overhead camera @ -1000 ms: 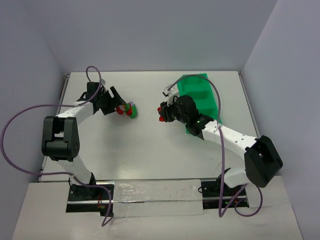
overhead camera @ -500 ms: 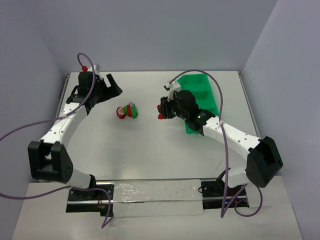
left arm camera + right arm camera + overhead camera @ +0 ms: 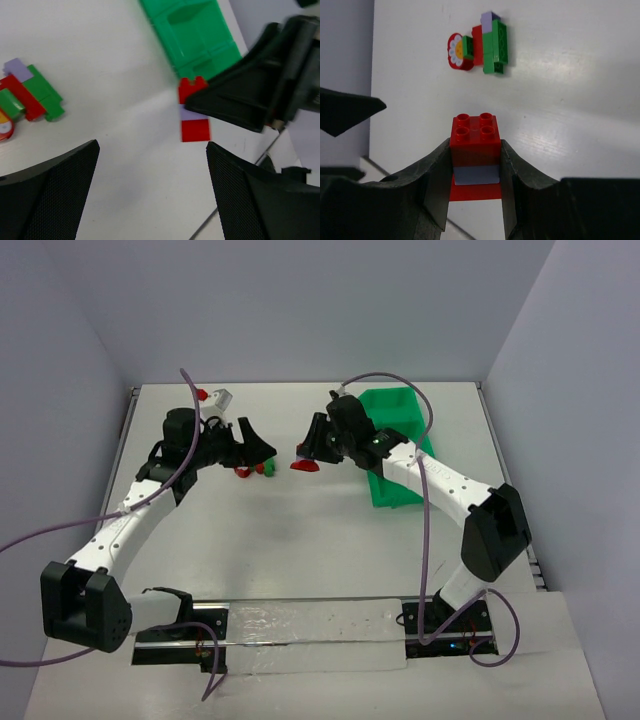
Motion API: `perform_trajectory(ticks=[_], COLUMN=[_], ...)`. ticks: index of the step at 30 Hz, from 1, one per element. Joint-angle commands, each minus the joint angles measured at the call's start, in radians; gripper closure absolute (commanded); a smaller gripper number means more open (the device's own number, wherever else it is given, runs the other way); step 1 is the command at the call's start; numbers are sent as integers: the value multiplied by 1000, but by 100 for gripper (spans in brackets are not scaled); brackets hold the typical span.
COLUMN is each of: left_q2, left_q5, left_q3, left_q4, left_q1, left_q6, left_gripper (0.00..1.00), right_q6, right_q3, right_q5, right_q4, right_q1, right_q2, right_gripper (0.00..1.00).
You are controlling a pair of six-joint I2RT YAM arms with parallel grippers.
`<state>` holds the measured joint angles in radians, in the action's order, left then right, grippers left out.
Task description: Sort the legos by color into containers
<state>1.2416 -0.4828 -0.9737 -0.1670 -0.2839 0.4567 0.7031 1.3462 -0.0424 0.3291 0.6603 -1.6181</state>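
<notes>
No readable text anywhere.
We see no letters, numbers or logos on the red brick stack or the green tray; the round red piece carries only a flower print.

We note the legos as hard, glossy plastic with moulded studs. The tray is smooth, shiny green plastic. The table is white and smooth with a faint sheen. The left gripper has matt black pads with a fine grid texture.
</notes>
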Motion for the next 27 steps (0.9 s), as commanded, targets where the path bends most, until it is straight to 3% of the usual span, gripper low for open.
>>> perform_trajectory(ticks=[1, 13, 27], left_q2=[-45, 37, 144], left_q5=[-142, -136, -58], left_q3=[-10, -13, -25], left_q4=[79, 103, 184], left_q1=[-38, -112, -137], left_q6=[-34, 12, 79], left_gripper=[4, 6, 19], right_q6=[127, 167, 155], right_q3=[113, 100, 97], right_q5=[-70, -77, -82], right_q4=[64, 54, 43], right_q1=[-19, -25, -25], right_q2=[-50, -59, -47], right_gripper=[88, 89, 89])
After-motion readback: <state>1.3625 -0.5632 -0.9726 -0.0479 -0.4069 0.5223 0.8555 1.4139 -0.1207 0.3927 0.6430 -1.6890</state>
